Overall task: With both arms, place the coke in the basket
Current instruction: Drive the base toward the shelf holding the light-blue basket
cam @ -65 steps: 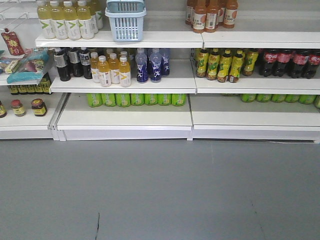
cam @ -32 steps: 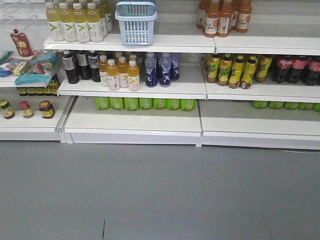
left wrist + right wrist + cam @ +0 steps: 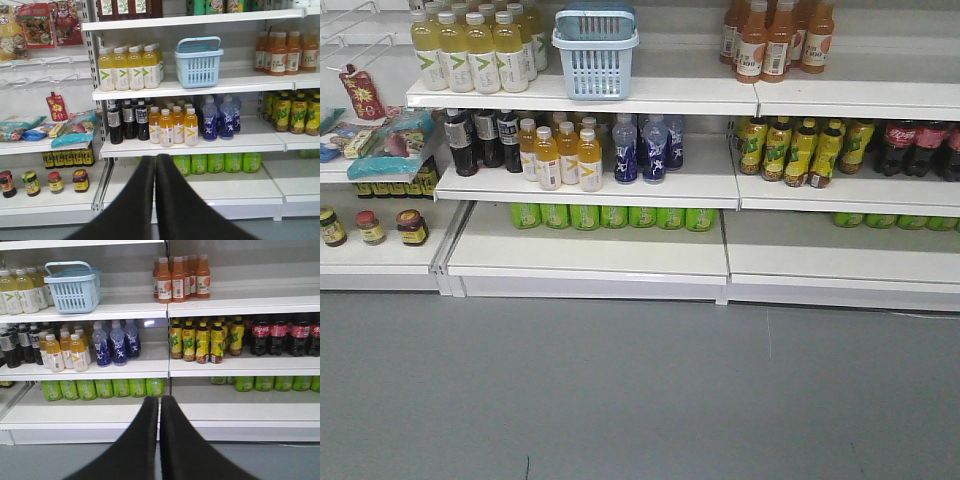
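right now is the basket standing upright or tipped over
Upright: the basket sits flat on the upper shelf, rim level, opening facing up.

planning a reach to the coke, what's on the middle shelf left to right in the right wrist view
black drink bottles → orange juice bottles → blue bottles → yellow-label bottles → coke bottles

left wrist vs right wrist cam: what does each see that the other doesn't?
Left wrist only: jars at lower left and hanging snack packets at upper left. Right wrist only: coke bottles at far right. Both: the blue basket and the blue bottles. Each view also shows its own arm's gripper, the left gripper and right gripper, both shut and empty.
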Tool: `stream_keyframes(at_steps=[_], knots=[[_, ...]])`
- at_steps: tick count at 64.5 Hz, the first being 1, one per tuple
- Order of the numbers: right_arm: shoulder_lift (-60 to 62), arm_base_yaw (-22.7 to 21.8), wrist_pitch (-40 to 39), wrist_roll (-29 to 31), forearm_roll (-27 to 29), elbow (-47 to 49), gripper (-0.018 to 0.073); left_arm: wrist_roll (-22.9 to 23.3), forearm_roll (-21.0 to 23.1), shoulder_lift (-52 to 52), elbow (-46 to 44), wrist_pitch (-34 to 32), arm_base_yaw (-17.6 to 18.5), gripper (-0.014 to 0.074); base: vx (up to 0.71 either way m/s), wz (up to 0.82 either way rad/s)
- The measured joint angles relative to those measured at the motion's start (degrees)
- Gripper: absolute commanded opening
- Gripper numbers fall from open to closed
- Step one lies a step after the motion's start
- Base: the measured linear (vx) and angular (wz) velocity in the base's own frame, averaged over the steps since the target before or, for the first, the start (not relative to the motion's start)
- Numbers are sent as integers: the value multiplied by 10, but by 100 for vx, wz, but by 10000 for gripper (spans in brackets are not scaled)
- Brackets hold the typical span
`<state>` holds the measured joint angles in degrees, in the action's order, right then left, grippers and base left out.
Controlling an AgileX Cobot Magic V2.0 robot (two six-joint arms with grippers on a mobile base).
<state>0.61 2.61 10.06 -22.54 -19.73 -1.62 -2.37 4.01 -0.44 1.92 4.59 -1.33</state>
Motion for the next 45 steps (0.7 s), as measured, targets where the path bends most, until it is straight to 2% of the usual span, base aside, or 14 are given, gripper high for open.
stream_keyframes(at_steps=[45], knots=[[0,0,0,0,0,0,-4,0,0,0,0,0,0,-6,13,-4]])
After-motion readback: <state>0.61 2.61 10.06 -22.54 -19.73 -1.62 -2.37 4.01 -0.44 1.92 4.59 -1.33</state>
